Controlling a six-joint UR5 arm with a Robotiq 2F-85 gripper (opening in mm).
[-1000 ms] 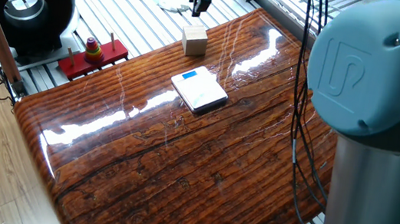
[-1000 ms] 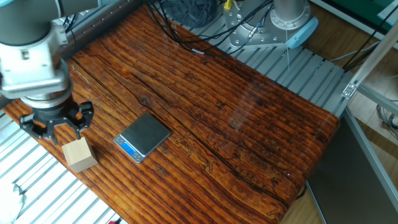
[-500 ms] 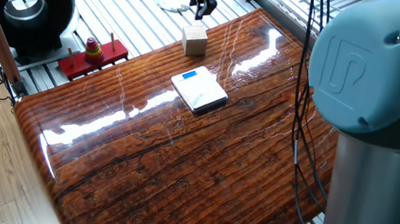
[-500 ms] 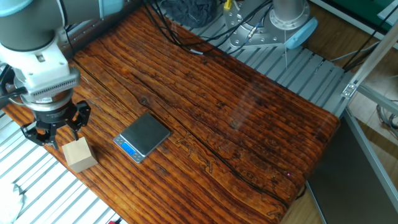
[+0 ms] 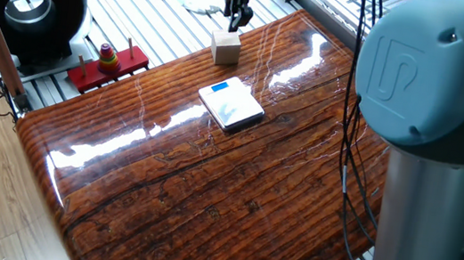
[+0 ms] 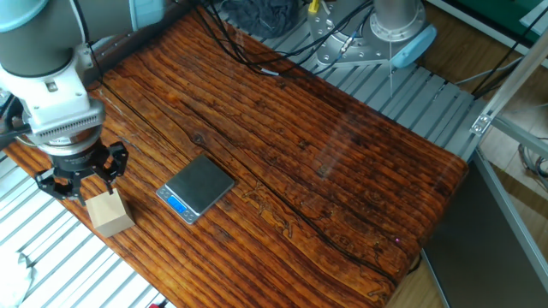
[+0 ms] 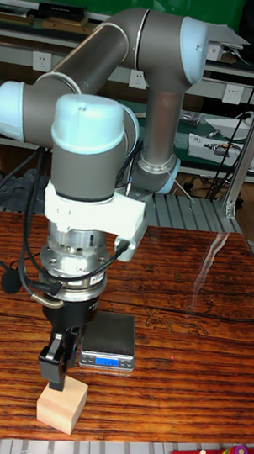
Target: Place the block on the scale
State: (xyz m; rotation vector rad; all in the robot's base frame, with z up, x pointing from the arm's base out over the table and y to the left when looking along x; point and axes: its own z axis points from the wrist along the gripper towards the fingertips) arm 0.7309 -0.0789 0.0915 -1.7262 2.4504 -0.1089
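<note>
- The gripper (image 6: 79, 177) hangs just over the block (image 6: 110, 212), its fingers (image 7: 55, 363) spread wider than the cube and holding nothing; in the tall fixed view the fingertips reach the cube's top edge.
- Against the picture a second ago, the gripper has come lower and nearer the block in both fixed views; before, it stood clearly above and off it.
- The block has not moved: it sits near the wooden table (image 6: 342, 154) edge, at about nine o'clock from the scale (image 5: 231, 104) in one fixed view.
- The scale lies flat, apart from the block, unchanged.
- The red toy base (image 5: 107, 67) stays off the table, at about nine o'clock from the block.
</note>
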